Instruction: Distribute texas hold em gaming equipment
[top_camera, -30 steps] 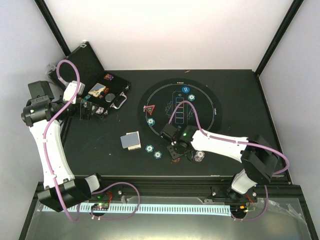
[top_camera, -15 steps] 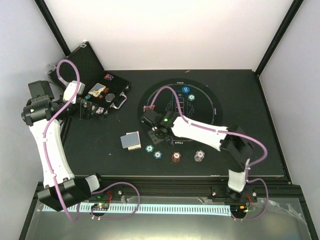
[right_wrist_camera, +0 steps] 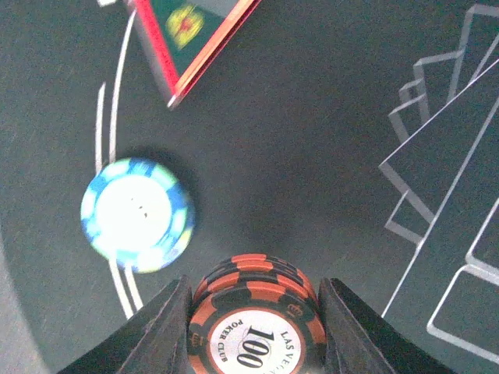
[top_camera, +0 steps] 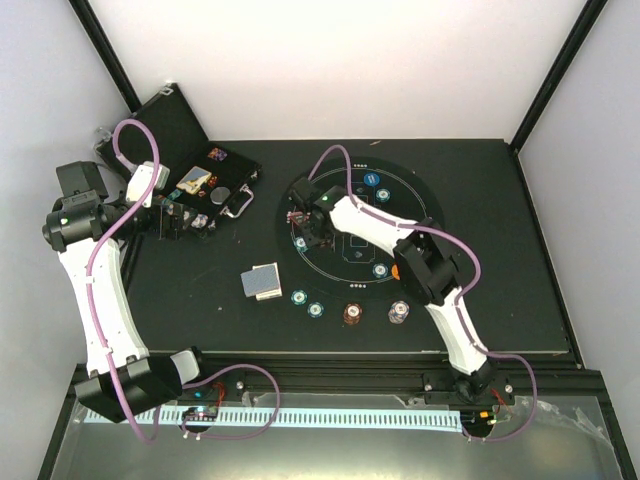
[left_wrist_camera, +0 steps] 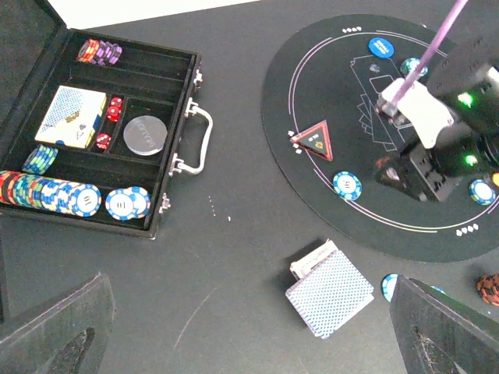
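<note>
My right gripper (right_wrist_camera: 256,312) is shut on a small stack of orange-and-black poker chips (right_wrist_camera: 256,331) marked 100. It holds them low over the left part of the mat. A teal chip (right_wrist_camera: 136,214) lies just left of it, and the red triangle marker (right_wrist_camera: 195,39) is beyond. In the top view this gripper (top_camera: 312,232) partly hides the triangle (top_camera: 297,216). My left gripper (left_wrist_camera: 249,312) is open and empty, high over the table between the case and the card deck (left_wrist_camera: 329,290). A brown-red stack (top_camera: 352,313), a white-grey stack (top_camera: 400,313) and two teal chips (top_camera: 299,296) lie in front of the mat.
The black case (top_camera: 240,190) stands open at the back left, holding chip rows (left_wrist_camera: 47,195), a card pack (left_wrist_camera: 72,117) and dice. The round printed mat (top_camera: 425,225) carries a blue disc (top_camera: 371,179) and more teal chips (top_camera: 380,270). The right arm stretches across the mat.
My right arm has swung from the table's front, by the brown-red stack, back and left to the mat's left side, carrying orange chips. The left arm has not moved.
</note>
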Robot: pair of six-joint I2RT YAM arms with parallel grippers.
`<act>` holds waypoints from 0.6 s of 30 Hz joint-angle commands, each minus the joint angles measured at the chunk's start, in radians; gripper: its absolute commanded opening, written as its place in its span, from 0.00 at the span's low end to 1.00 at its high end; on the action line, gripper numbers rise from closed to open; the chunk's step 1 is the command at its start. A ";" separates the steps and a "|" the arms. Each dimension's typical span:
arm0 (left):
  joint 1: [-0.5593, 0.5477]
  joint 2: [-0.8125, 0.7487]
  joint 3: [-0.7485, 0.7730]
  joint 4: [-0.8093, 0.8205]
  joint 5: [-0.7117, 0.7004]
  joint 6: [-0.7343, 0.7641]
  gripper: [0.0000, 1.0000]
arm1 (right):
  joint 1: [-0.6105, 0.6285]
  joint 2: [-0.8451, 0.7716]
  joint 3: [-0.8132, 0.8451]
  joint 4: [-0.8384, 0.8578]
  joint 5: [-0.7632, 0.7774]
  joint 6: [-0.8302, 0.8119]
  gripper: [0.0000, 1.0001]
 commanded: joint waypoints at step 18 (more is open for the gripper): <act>0.007 -0.011 0.003 0.000 0.015 0.013 0.99 | -0.080 0.299 0.363 -0.066 -0.027 -0.007 0.27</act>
